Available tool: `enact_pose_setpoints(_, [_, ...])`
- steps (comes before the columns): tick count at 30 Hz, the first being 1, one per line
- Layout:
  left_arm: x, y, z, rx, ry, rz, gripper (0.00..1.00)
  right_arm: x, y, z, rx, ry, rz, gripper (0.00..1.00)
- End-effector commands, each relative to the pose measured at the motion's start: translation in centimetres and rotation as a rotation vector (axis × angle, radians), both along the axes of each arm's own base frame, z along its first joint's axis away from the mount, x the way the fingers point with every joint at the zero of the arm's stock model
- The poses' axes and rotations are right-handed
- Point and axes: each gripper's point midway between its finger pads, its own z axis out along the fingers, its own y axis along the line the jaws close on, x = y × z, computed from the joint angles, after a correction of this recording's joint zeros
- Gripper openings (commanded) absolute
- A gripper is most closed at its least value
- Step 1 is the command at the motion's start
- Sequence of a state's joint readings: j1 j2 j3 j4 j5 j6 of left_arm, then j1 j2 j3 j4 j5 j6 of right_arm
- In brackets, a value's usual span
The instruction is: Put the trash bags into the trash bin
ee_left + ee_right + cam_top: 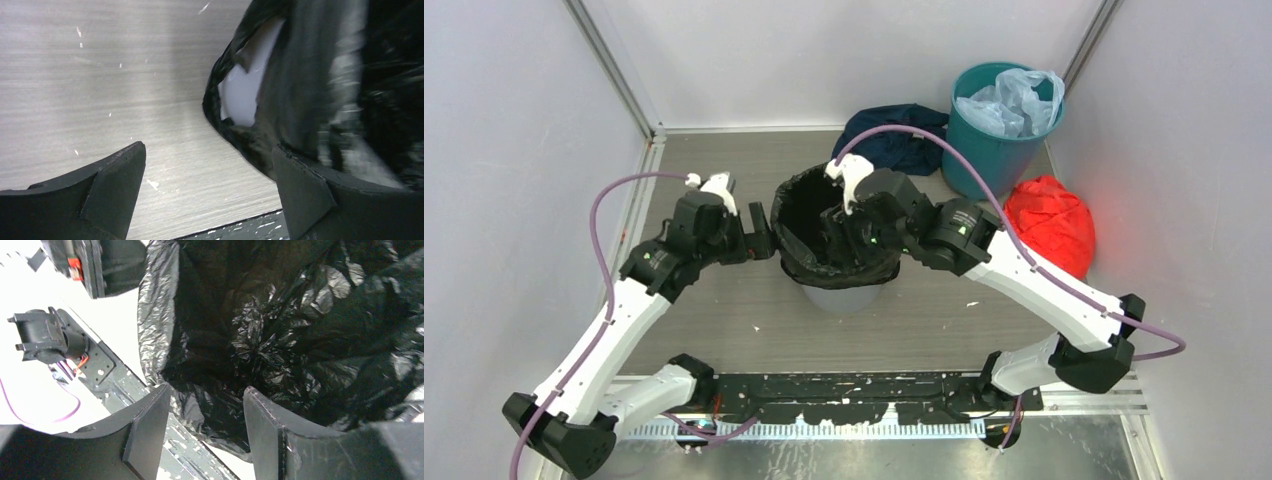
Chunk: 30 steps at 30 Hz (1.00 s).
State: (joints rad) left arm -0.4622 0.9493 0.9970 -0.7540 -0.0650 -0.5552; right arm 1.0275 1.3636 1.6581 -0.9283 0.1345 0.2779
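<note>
Black trash bag (796, 203) lining the grey trash bin (842, 297), its edge over the rim: the right claw (844, 228), spread inside the mouth, should push film downward while the left claw (759, 232), spread beside the bin's left rim, steadies the overhang.

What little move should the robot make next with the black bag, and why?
Probably the right gripper should dip lower and press the black trash bag deeper into the grey trash bin. Its jaws stand open over the bag's crumpled middle, and the bag's edge already drapes over the bin's rim.
</note>
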Motion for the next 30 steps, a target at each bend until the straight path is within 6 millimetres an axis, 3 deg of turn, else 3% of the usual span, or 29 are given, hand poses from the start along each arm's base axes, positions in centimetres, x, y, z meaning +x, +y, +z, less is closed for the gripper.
enact_pose_setpoints(1, [0.7,-0.4,4.8,0.012,-0.076,-0.068,0.97,-1.4,2.7,1.8,0.033,-0.061,0.133,0.61])
enact_pose_setpoints(6, [1.6,-0.9,5.8,0.027,-0.078,-0.086,0.97,-1.9,4.8,-0.1,-0.053,-0.087,0.207,0.62])
enact_pose_setpoints(17, [2.5,-1.5,5.8,0.018,-0.074,-0.089,0.97,-1.2,6.1,-2.4,-0.114,-0.105,0.211,0.61])
enact_pose_setpoints(27, [2.2,-0.8,6.9,0.018,-0.105,-0.069,0.96,0.5,5.7,-5.6,-0.253,-0.106,0.147,0.49])
enact_pose_setpoints(30, [1.9,-0.5,7.5,0.018,-0.122,-0.059,0.96,0.7,5.8,-6.1,-0.261,-0.105,0.146,0.41])
